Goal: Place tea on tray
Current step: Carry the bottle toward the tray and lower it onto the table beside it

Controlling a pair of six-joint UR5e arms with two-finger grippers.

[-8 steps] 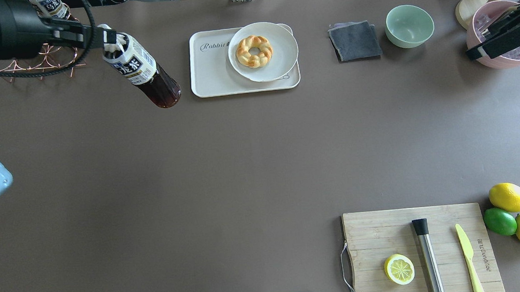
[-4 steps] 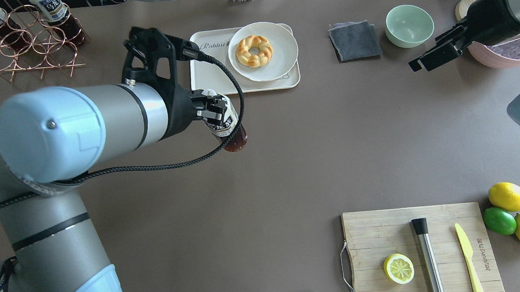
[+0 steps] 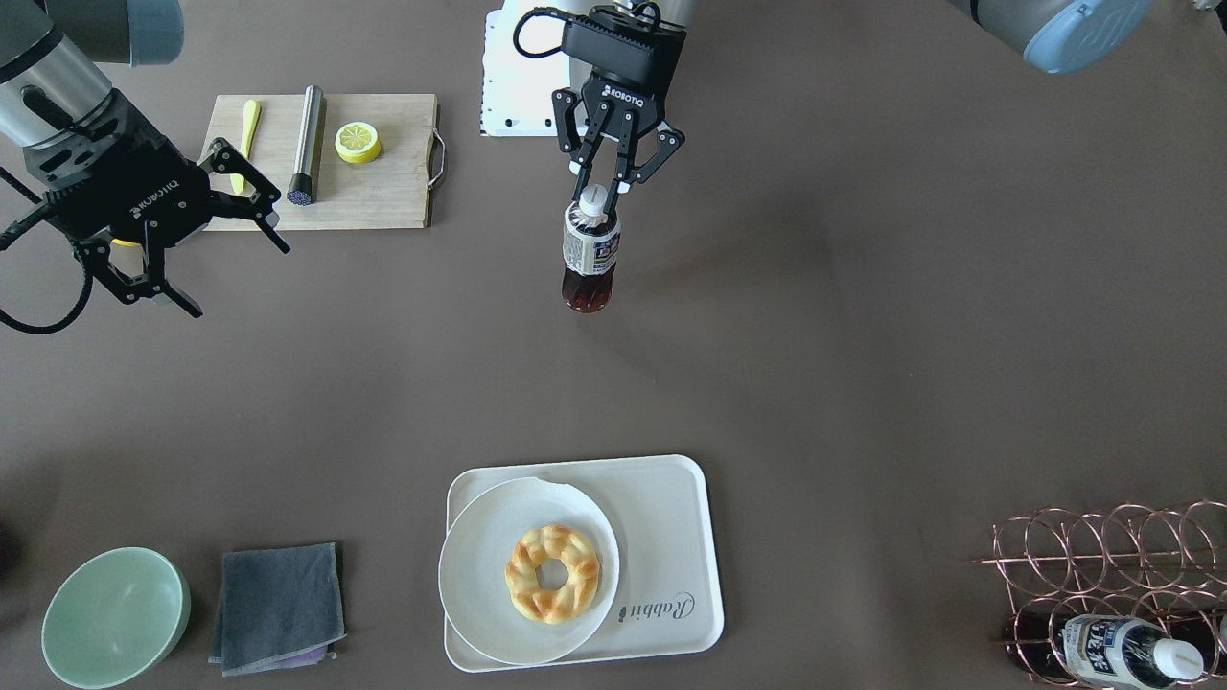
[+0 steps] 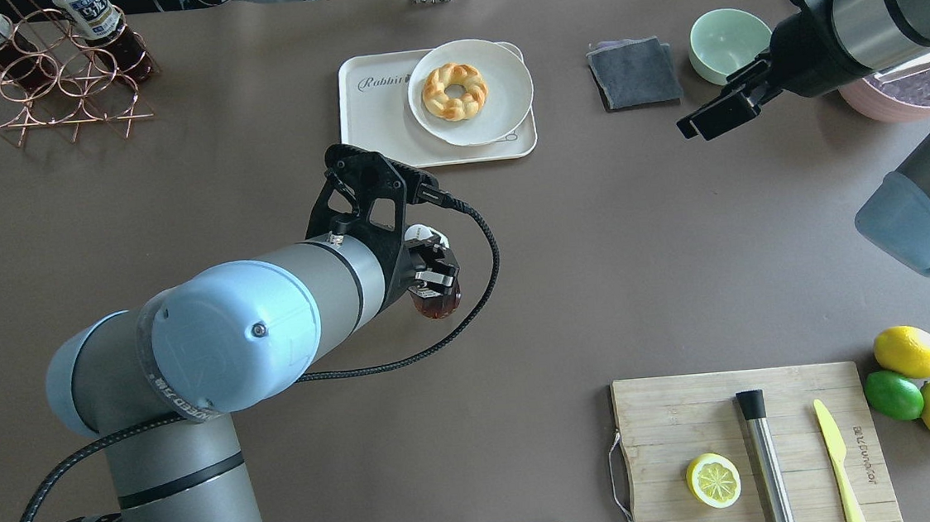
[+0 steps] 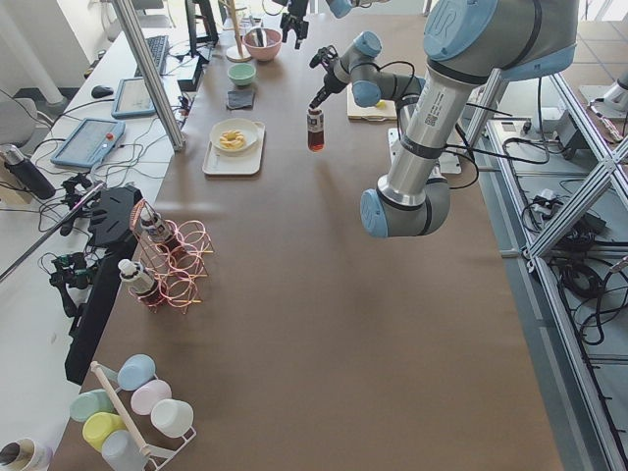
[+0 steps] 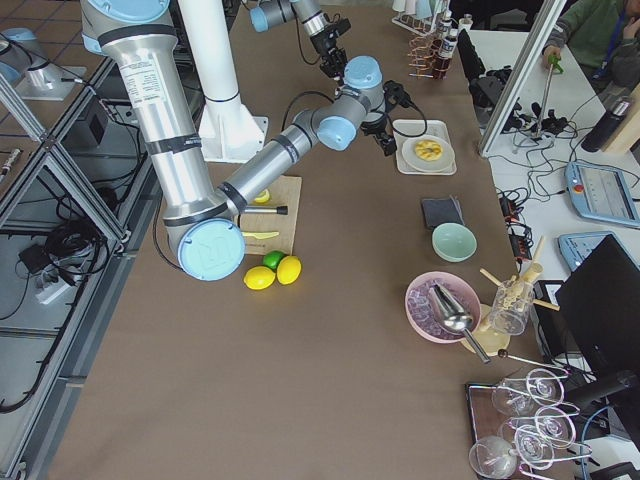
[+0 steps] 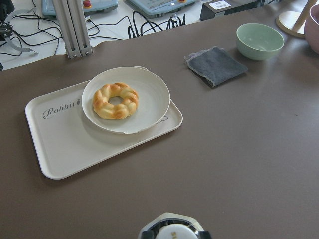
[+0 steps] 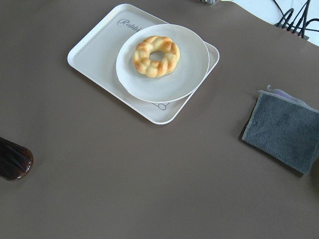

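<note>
- The tea [image 3: 590, 259] is gripped at its white cap by the left gripper [image 3: 596, 192], whose fingers are closed narrowly on the cap; the bottle hangs upright over the open surface [image 3: 863, 335], well apart from the tray [image 3: 671, 517].
- The right gripper [image 3: 242, 280] is spread wide and empty, and takes no part in this step.
- Step in hand, as judged: carriage of the tea to the open table.
- Much of the tray is covered by a plate [image 3: 479, 575] with a bread ring [image 3: 553, 573]. The open table, apart from the tray, is the likely target.
- The bottle is best kept vertical, carried clear of the plate rim, lowered until its base rests flat, and only then released; held by the cap alone, it may swing.
- Writing: "Rabbit" is read on the tray and "ROBOTIQ" on both grippers. The dark print on the tea label cannot be read.
</note>
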